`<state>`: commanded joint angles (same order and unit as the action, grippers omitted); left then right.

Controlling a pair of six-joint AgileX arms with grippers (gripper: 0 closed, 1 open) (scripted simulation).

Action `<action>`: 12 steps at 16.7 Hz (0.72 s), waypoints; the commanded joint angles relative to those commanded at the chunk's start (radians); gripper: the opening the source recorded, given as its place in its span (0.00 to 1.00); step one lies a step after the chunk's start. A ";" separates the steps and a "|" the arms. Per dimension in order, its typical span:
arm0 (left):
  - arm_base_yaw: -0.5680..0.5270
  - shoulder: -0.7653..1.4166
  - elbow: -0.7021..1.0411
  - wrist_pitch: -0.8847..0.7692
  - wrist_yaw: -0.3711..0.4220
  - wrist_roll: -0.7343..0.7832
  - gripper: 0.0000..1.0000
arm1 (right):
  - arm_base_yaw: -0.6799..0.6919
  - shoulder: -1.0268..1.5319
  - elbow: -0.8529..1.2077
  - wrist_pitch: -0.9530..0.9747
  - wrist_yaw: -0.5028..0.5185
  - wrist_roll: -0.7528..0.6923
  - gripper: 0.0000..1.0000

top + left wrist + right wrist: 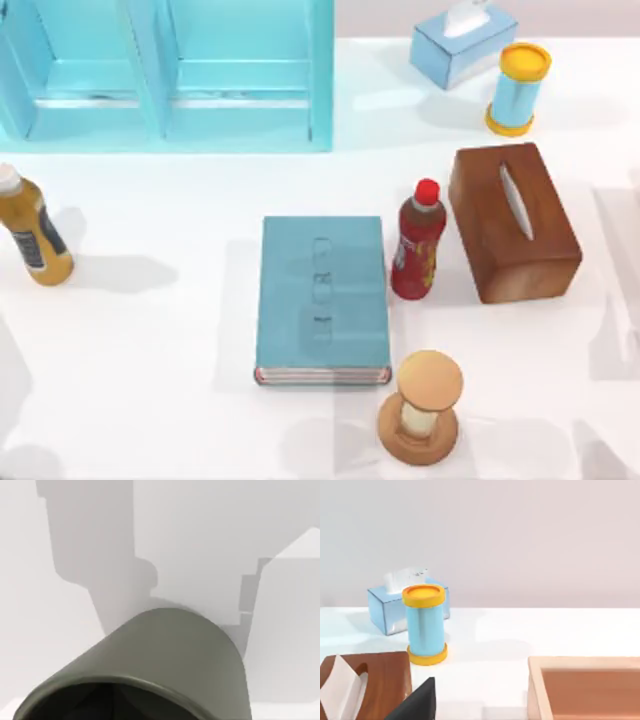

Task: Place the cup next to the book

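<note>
The cup is sitting right under my left wrist camera, olive-grey and plain. Its dark mouth is turned toward the lens and its wall is tilting away over the white bench, so it is lying very close to my left claw. I cannot tell whether that claw is apart, together or clamped on the cup. From above, the book is lying flat at the middle of the bench, teal cover up and pale page edges facing 6 o'clock. A column of embossed marks is running down its cover, and I am not managing to read them. At the book's 3 o'clock a red-capped bottle is standing just beside it, its red and yellow label too small to read. A brown wooden tissue box is lying beyond the bottle. A wooden sand timer is standing at 5 o'clock, near the book's corner. A yellow sauce bottle is leaning well apart at 9 o'clock, its dark label unreadable. A teal shelf unit is standing at 11 o'clock. At 1 o'clock a light-blue tissue box and a blue cylinder with yellow ends are standing near each other. My right claw is hanging short of and to the right of the wooden tissue box, facing the cylinder, and I cannot tell its state.
</note>
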<state>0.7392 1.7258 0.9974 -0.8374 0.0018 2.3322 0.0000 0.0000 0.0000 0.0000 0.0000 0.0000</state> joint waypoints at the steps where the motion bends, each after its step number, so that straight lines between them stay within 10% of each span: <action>1: 0.000 0.005 -0.012 0.014 0.000 0.000 1.00 | 0.000 0.000 0.000 0.000 0.000 0.000 1.00; 5: 0.000 0.006 -0.015 0.017 0.000 0.000 1.00 | 0.000 0.000 0.000 0.000 0.000 0.000 1.00; 12: 0.000 0.006 -0.015 0.017 0.000 0.000 0.47 | 0.000 0.000 0.000 0.000 0.000 0.000 1.00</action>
<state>0.7393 1.7317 0.9820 -0.8203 0.0014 2.3326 0.0000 0.0000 0.0000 0.0000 0.0000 0.0000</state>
